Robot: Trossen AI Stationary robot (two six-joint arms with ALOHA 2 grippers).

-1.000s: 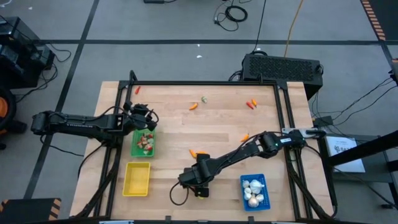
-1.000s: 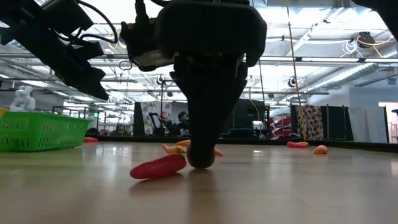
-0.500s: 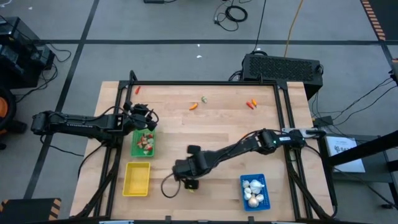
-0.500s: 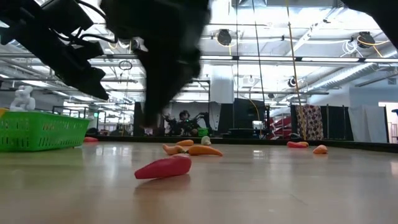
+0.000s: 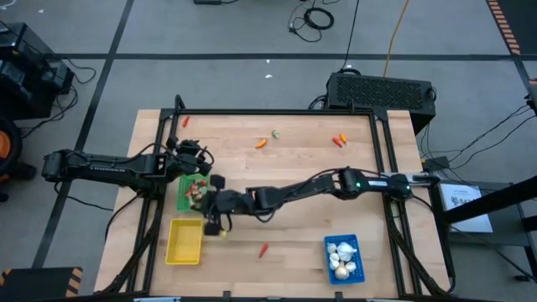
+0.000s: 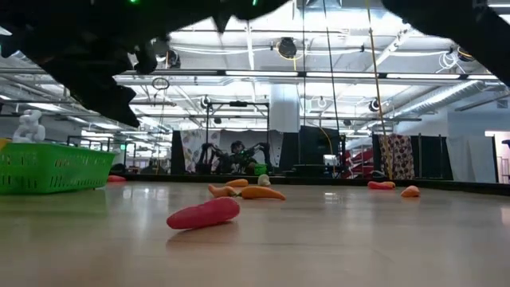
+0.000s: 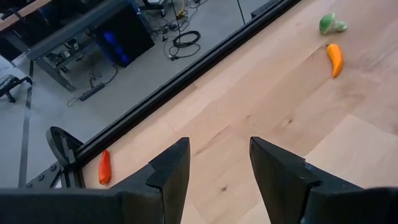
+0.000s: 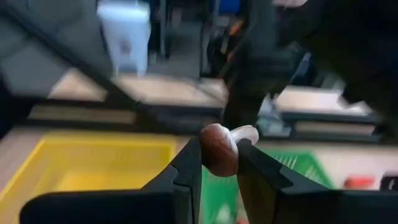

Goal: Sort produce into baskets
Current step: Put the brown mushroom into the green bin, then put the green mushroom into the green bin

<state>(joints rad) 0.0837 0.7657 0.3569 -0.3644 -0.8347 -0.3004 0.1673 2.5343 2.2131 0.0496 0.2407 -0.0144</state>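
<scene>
Mushroom (image 8: 219,148), brown-capped, is sitting pinched in the right hand (image 8: 219,163), which is hanging beside the green basket (image 5: 191,195) and near the yellow basket (image 5: 185,241); left hand (image 7: 219,163) is hovering part open and empty behind the green basket; a red piece (image 5: 263,249) is lying on the surface (image 5: 294,176); advisable to centre over the chosen basket, lower, then release.

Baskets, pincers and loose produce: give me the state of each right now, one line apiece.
Right pincer: shut on a brown mushroom, near the yellow and green baskets.
Left pincer: part open, empty, by the green basket.
Green basket: holds mixed pieces.
Yellow basket: empty.
Blue basket: holds white bulbs.
Red pepper: loose on the table.
</scene>
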